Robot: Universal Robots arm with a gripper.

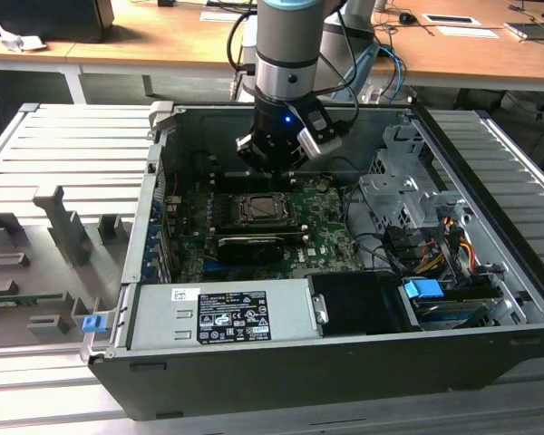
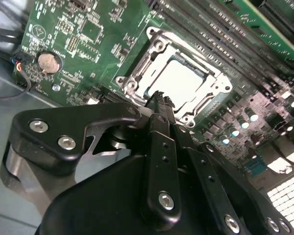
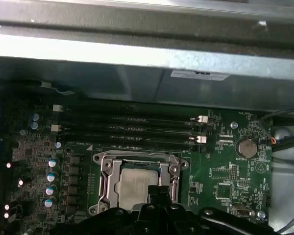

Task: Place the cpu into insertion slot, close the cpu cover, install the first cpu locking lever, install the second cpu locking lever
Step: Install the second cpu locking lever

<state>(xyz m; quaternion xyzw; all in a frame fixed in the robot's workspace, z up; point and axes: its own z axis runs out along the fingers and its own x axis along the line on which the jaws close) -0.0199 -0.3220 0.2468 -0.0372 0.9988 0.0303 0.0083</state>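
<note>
While the black two-fingered claw [image 2: 159,100] hangs inside the open grey computer case [image 1: 490,299], its fingers are drawn together to a single narrow tip with nothing between them, and that tip sits directly over the near edge of the small square black insertion slot with its metal rim [image 2: 179,81]. The flat square cpu with its silvery-grey metal top [image 2: 179,78] already lies seated in that slot, and the thin silver-grey metal cpu cover with the large central window [image 3: 139,169] appears folded down flat around it, the chip showing through the window. In the first wrist view the claw tip [image 3: 159,193] overlaps the cover's edge on one side of the chip, so the socket lies just ahead of and beneath the fingers rather than off to a side. In the exterior view the claw [image 1: 274,163] hovers just behind the socket on the green circuit board [image 1: 322,222], very near it; whether it touches is unclear.
</note>
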